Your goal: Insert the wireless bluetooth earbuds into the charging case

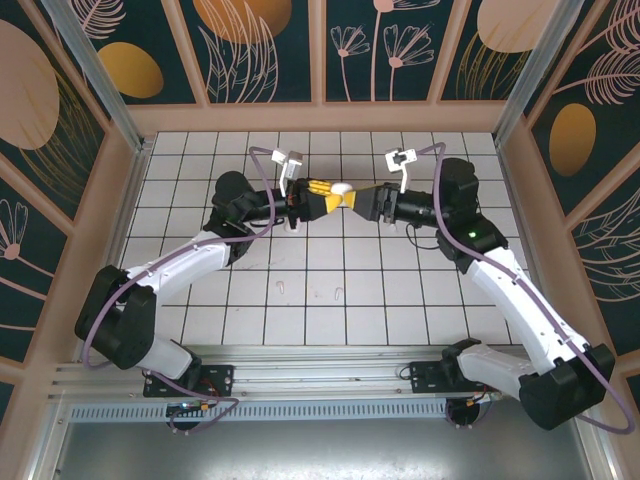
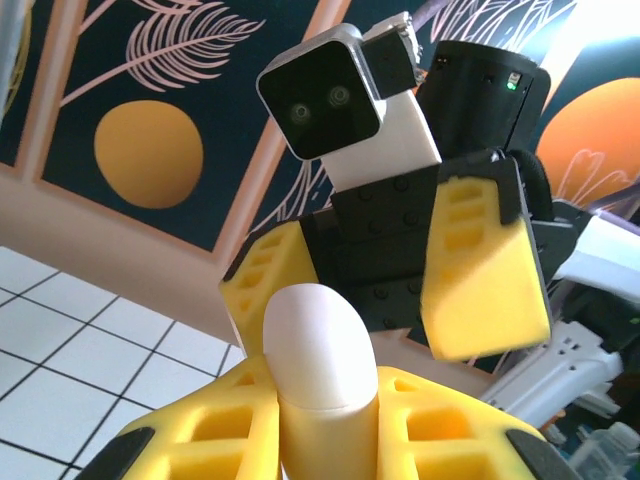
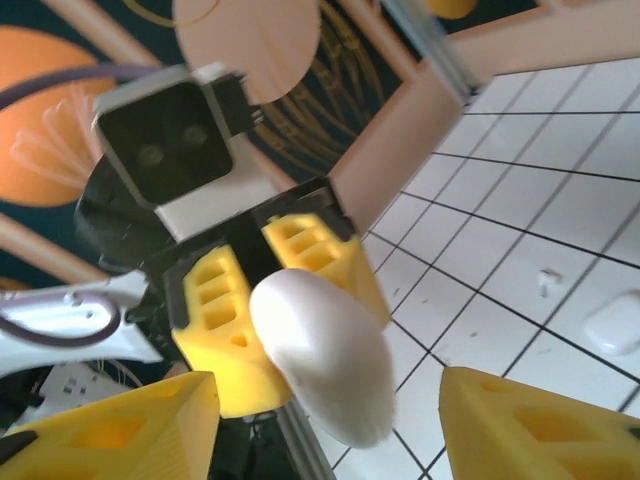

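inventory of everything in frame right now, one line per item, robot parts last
charging case: 1, white, in the air over mid-table, held in the left fingers
earbuds: 2 small pieces visible, white, loose on the tiles nearer the arm bases; the second lies to the right of the first
tiled floor: 1, white with dark grout, under everything
wall panels: dark blue with orange and pink plant prints, around the floor
rail: 1, aluminium, near edge, carrying both bases
arms: 2, white and black, reaching inward to meet at the case
left fingers: yellow, shut on the case
right fingers: yellow, open, facing the case
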